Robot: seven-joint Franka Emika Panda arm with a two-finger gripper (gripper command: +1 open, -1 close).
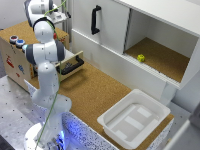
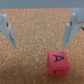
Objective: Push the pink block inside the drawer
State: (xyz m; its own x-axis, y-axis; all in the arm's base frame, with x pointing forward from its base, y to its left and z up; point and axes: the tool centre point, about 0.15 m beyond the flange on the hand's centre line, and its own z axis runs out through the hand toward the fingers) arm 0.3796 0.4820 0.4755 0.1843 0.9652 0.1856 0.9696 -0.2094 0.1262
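Along the back of the cork worktop (image 1: 100, 90) stands a white cabinet (image 1: 150, 35), its door (image 1: 102, 22) bearing a vertical black handle and its open compartment holding a small yellow-green object (image 1: 141, 58). Nearer lies a white plastic tub (image 1: 134, 119). At the exterior view's left, the light wooden box (image 1: 15, 55) has its drawer (image 1: 71, 64) pulled out, partly hidden by the arm (image 1: 47, 65). Seen from the wrist, the gripper (image 2: 42, 30) has its fingers (image 2: 8, 31) spread apart over cork, and the pink block (image 2: 56, 62), lettered A, rests just beyond the fingertips, untouched.
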